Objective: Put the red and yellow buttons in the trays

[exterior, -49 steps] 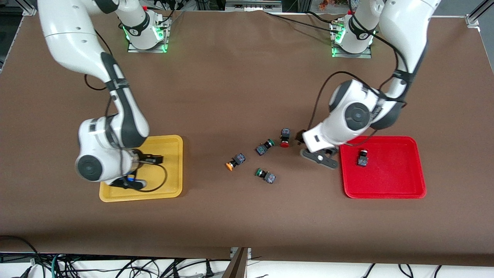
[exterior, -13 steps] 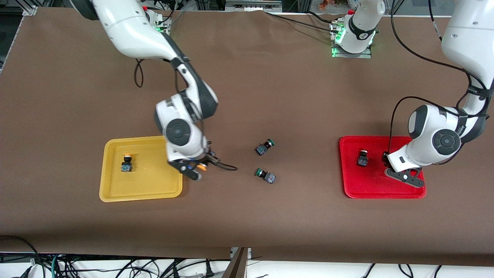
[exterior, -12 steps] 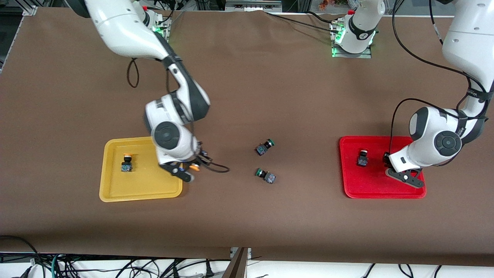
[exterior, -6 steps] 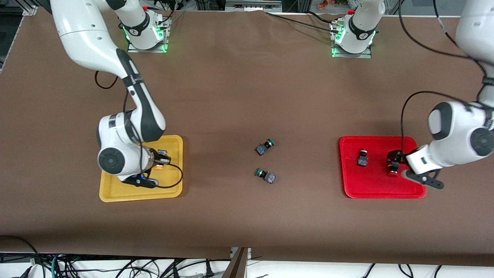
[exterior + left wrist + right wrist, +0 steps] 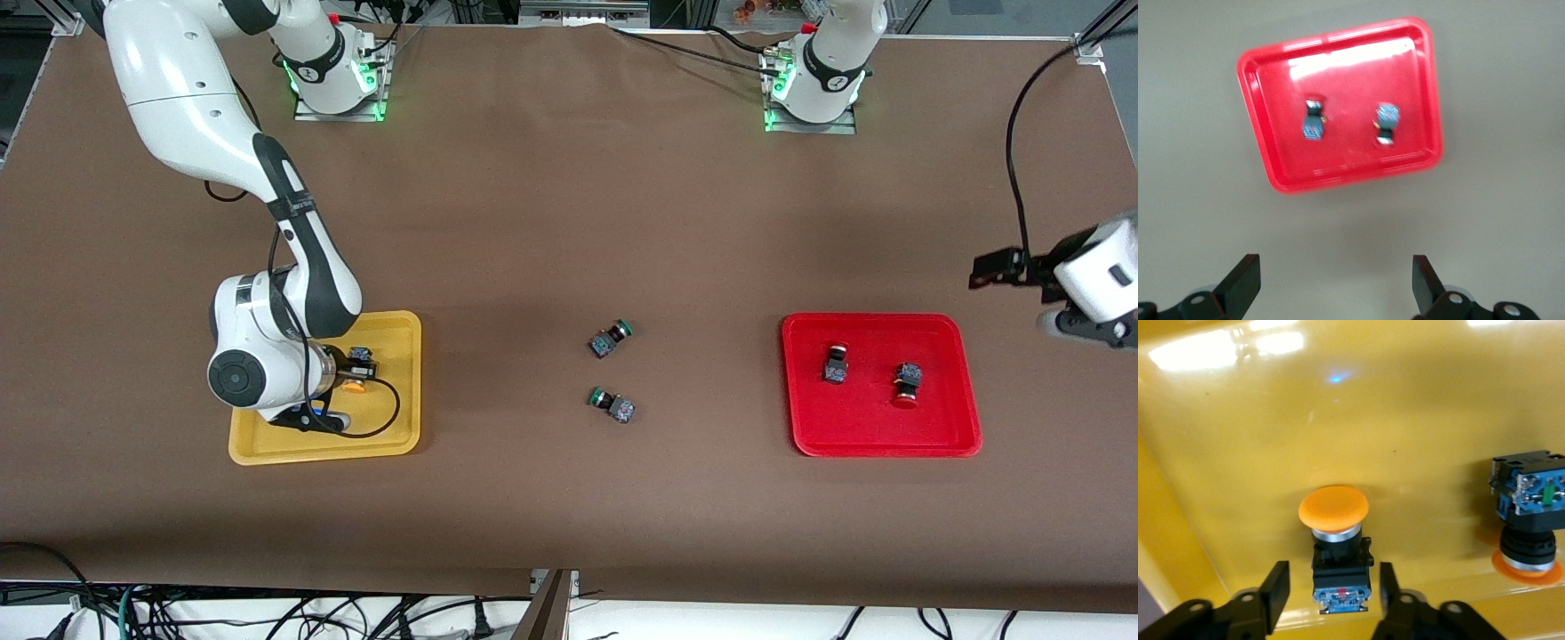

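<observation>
Brown cloth-covered table [image 5: 569, 516], cabling hanging off its near edge.

- Mid-table, two green-capped buttons lie loose: one nearer the front camera [image 5: 612, 404], the other just farther back [image 5: 611, 338]. Neither is in a tray.
- Yellow tray [image 5: 391, 324], toward the right arm's end of the table. The right gripper [image 5: 1333, 587] is down inside it. In the right wrist view its fingers [image 5: 1275, 593] stand partly open on either side of the dark body of a yellow button [image 5: 1335, 513], with a slim gap showing on each side, so I read no grip. The button lies on the tray floor.
- The second yellow button [image 5: 1528, 513] rests beside it in the same tray, cap against the floor. The arm hides it in the front view.
- Red tray [image 5: 871, 431], toward the left arm's end. Both red buttons are inside, side by side and apart: one [image 5: 834, 364], the other [image 5: 906, 384].
- The left gripper [image 5: 1335, 287] is up in the air over bare table just past the red tray. Its fingers [image 5: 1245, 280] are spread wide with nothing between them.
</observation>
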